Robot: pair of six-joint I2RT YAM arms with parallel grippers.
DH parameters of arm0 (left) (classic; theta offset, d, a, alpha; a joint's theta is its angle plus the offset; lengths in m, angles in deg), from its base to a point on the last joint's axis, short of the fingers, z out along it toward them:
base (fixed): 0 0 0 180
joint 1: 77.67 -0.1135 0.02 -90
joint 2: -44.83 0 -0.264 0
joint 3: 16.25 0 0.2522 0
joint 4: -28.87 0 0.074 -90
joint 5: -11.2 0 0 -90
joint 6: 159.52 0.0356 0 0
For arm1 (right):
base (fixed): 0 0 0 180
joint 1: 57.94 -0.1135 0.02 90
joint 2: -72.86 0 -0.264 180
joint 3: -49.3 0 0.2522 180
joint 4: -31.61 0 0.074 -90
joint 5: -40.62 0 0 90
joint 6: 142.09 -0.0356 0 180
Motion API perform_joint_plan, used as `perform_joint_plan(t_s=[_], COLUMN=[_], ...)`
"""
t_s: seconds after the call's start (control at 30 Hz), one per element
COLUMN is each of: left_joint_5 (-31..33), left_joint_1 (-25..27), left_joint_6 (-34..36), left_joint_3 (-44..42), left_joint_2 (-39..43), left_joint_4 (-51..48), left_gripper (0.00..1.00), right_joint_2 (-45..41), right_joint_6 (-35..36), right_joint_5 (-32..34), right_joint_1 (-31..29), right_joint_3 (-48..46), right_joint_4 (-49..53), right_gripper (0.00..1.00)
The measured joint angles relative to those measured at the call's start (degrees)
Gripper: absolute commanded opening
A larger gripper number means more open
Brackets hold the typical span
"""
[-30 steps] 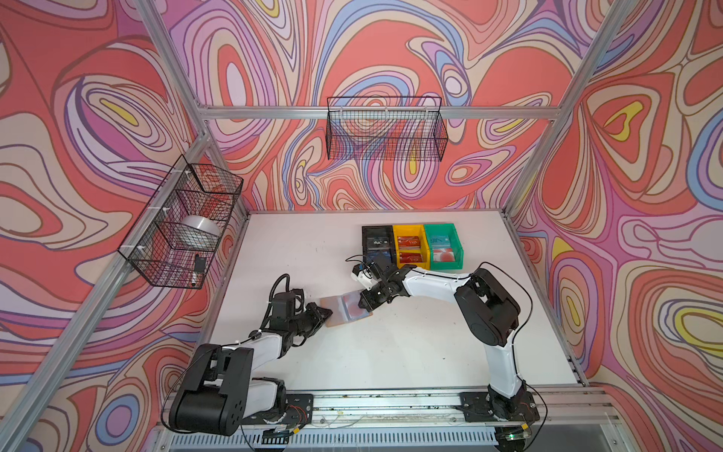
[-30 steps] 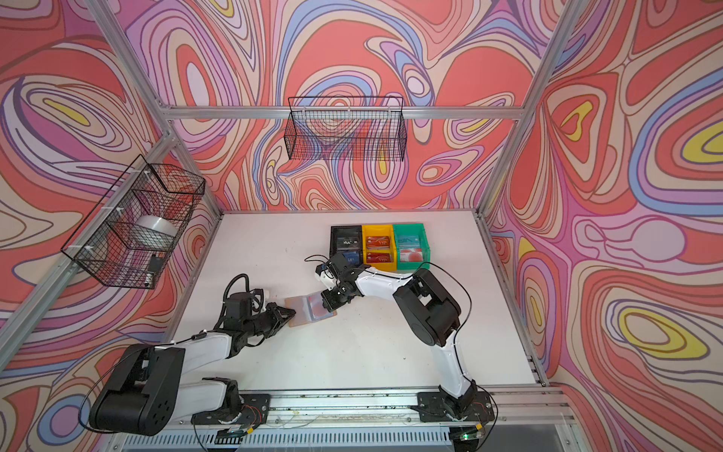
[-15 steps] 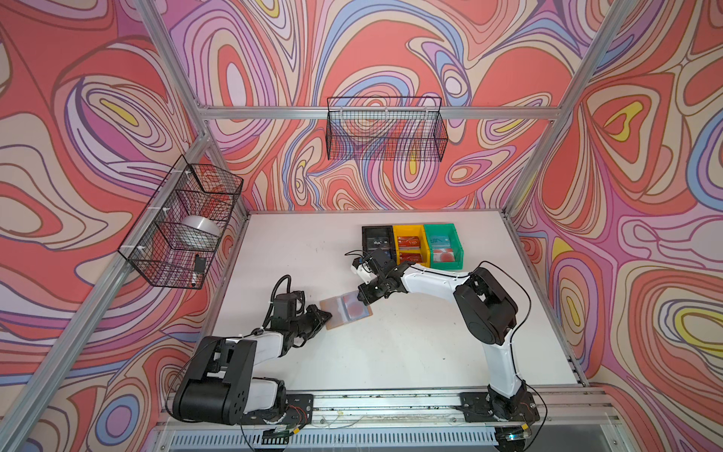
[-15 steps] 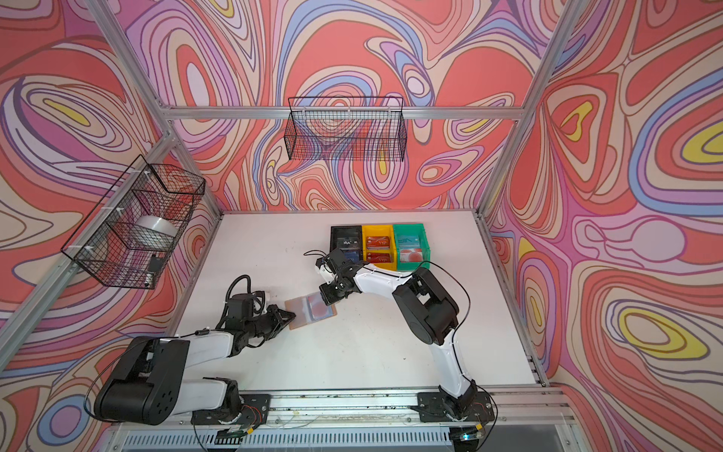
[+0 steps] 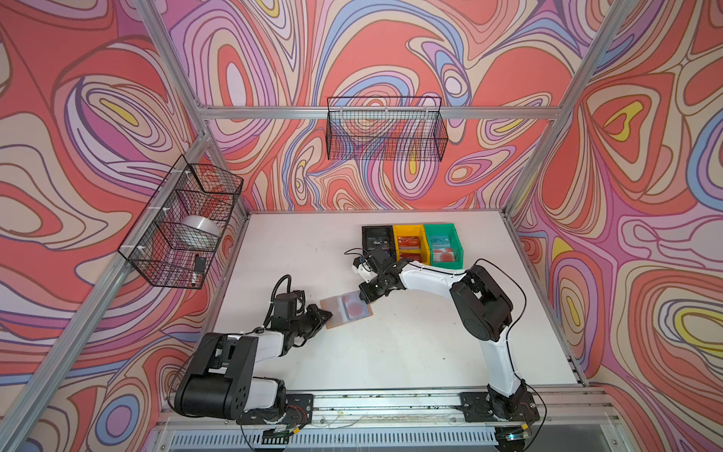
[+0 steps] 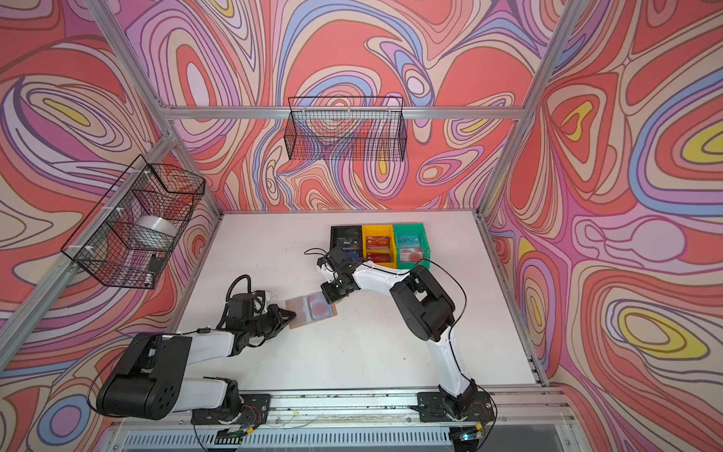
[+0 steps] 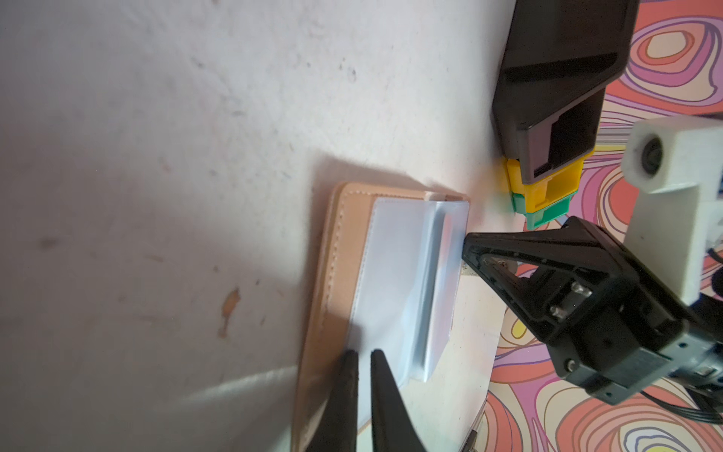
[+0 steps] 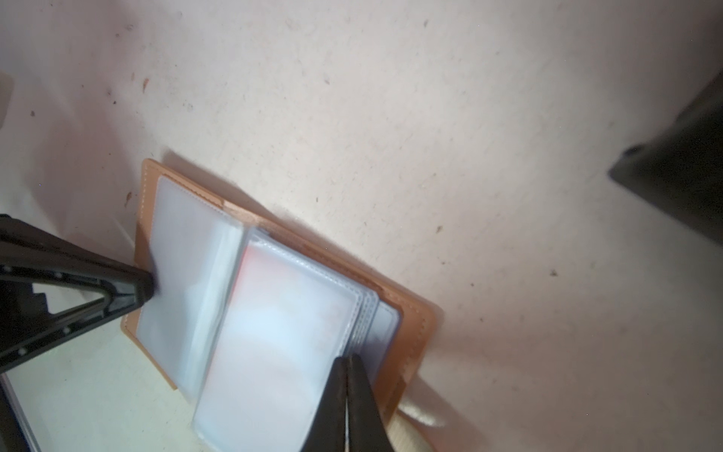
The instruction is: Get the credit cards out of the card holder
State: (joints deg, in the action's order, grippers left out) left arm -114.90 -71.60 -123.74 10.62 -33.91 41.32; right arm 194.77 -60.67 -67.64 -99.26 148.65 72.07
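A sleeve has flipped over, so the red-circle card (image 5: 354,309) now shows (still sleeved) in the open card holder (image 5: 332,313), lying on the surface (image 5: 391,352) between the arms. Left jaws, narrow, press down on it near its left edge. Right jaws, shut, sit at the card's far-right corner, so pulling it out looks next.

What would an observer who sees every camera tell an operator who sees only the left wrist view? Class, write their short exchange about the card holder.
Operator: Does the card holder have a card in it?
Observer: Yes. In a top view, a pale card with a red circle lies under a clear sleeve.
Operator: Is the right gripper open?
Observer: No. The right wrist view shows it shut, with its tips at that sleeve's edge.
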Motion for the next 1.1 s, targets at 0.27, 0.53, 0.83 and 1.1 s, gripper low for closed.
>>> perform_joint_plan(t_s=[0.27, 0.53, 0.83, 1.1], left_joint_5=[-0.52, -0.85, -0.90, -0.94], left_joint_1=[0.00, 0.00, 0.00, 0.00], left_joint_6=[-0.04, -0.04, -0.22, -0.44], left_joint_3=[-0.59, -0.79, -0.90, -0.90], left_joint_2=[-1.22, -1.68, -1.73, -1.97], left_joint_4=[2.82, 3.93, 4.17, 4.50], left_gripper=[0.12, 0.12, 0.12, 0.12], right_joint_2=[0.50, 0.81, 0.81, 1.14], right_joint_6=[0.33, -0.07, -0.07, -0.15], right_joint_5=[-1.36, -4.63, -6.08, -7.45], right_joint_1=[0.22, 0.33, 0.26, 0.24], right_joint_3=[0.59, 0.59, 0.61, 0.74], right_joint_4=[0.44, -0.02, 0.02, -0.04], right_gripper=[0.07, 0.07, 0.07, 0.07])
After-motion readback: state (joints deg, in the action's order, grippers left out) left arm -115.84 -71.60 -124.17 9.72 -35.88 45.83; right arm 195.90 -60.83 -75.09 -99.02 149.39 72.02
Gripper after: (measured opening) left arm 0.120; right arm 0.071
